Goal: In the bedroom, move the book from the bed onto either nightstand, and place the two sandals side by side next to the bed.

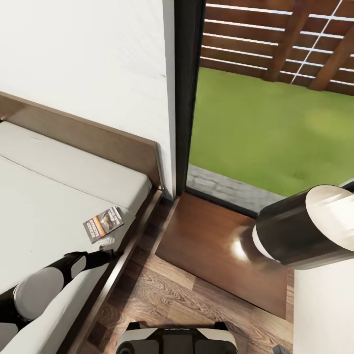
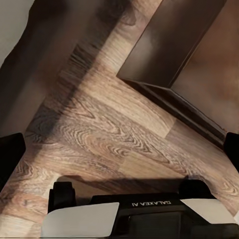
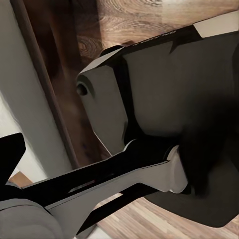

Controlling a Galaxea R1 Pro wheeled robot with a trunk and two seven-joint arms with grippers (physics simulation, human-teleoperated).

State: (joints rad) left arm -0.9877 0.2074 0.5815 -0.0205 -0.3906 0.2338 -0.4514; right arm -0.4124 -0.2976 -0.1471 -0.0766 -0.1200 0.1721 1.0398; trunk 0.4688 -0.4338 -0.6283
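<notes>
Head view: we are looking down on a corner of the white-walled bedroom (image 1: 88, 44), where brown wood-plank flooring (image 1: 162, 295) is running between the furniture.
Bed: the large low bed with a dark brown wooden frame (image 1: 123, 260) and a flat headboard is lying at the left, and its plain pale grey mattress is looking smooth and matte.
Book: the small thin paperback with a dark cover, white lettering and an orange strip (image 1: 103, 223) is lying flat and askew on the mattress, close to the edge facing the cabinet.
Nightstand: the low, glossy, dark reddish-brown wooden cabinet (image 1: 216, 246) is standing beside the bed under the window, and its polished top is catching a bright glare.
Window: the tall dark-framed pane (image 1: 189, 88) is showing a slatted wooden fence and green grass.
Left gripper: the black left gripper (image 1: 105, 254) is hanging over the mattress just beside the book, and we are seeing no contact between them.
Left fingers: in the left wrist view the dark fingers (image 2: 11, 154) are standing far apart at opposite edges, released and holding nothing, over grained planks.
Lamp: a thick, rounded black and white lamp is standing on the cabinet.
Right fingers: in the right wrist view we are making out one dark finger (image 3: 10, 157); we cannot tell whether the jaws are spread or closed.
</notes>
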